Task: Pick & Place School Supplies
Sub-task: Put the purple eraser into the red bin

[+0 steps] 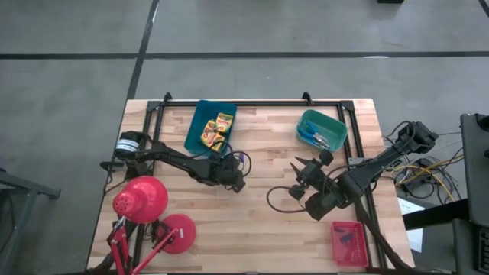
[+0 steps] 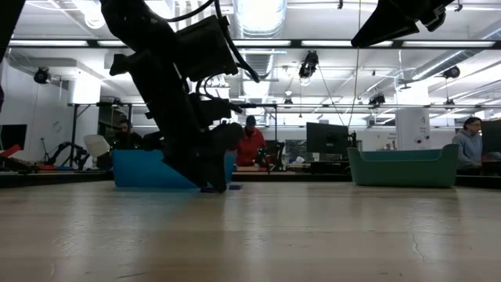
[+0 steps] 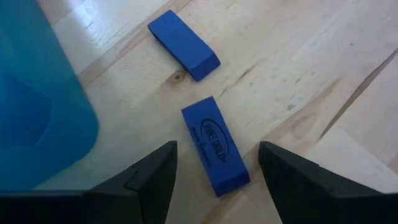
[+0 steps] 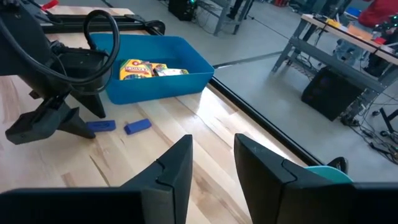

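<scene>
My left gripper (image 3: 214, 180) hangs low over the wooden table (image 1: 260, 221), fingers spread wide with nothing between them, straddling a small blue eraser (image 3: 214, 144) that lies flat on the boards. The jaws stand either side of its long edges — lined up, I judge, so that closing would pinch it across its narrow width. A second blue eraser (image 3: 184, 45) lies just beyond the first, apart from it and at a different angle. Both rest just beside the blue tray (image 1: 205, 121), close to its near wall. Inside that tray sit the yellow crayon boxes (image 1: 216, 130), bunched together, which suggests this is where such supplies get sorted.

Farther from the blue tray, across the middle of the table, my right gripper (image 4: 212, 163) waits above the boards, its fingers parted by a modest gap and holding nothing; its camera looks back toward the tray and the two erasers. Well beyond it stands the teal tray (image 1: 321, 128) with blue-handled scissors (image 1: 315, 137) inside. A red tray (image 1: 349, 243) sits at the table's front right corner, and a red desk lamp (image 1: 141, 200) stands on the blue tray's other side — neither in the way of the pick.
</scene>
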Robot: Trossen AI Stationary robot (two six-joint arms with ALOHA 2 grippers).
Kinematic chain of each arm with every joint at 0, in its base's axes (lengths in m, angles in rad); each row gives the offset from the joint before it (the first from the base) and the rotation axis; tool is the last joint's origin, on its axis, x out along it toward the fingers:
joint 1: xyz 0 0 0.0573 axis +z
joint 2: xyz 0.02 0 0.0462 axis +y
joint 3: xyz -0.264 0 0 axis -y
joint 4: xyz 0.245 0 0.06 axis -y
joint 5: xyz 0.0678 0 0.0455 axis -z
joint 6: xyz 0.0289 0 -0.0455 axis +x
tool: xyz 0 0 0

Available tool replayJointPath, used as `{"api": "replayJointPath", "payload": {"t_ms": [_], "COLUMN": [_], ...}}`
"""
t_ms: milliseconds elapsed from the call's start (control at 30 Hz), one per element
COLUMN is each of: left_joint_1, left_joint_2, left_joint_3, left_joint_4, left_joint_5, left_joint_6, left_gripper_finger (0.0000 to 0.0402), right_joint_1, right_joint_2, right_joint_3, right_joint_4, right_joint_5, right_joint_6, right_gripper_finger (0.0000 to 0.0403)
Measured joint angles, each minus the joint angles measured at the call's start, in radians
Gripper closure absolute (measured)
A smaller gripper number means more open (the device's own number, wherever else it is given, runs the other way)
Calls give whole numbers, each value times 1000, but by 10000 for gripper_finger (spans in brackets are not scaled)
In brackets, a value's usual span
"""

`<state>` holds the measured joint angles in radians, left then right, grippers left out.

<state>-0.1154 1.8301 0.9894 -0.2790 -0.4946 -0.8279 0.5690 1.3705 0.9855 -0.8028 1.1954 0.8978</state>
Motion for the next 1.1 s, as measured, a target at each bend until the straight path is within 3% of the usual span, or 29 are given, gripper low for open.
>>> {"api": "replayJointPath", "payload": {"t_ms": [600, 1100], "left_joint_1": [0, 0], "left_joint_2": [0, 0], "left_joint_3": [-3, 4], "left_joint_4": [-2, -3], "left_joint_5": [8, 6], "left_joint_6": [-13, 37], "left_gripper_finger": [279, 300], "right_joint_1": [0, -1], "right_joint_2": [0, 0], "right_joint_3": [0, 0], "right_joint_4": [0, 1], "right_joint_5": [0, -29], "right_joint_6": [0, 0], "right_gripper_finger": [307, 309]}}
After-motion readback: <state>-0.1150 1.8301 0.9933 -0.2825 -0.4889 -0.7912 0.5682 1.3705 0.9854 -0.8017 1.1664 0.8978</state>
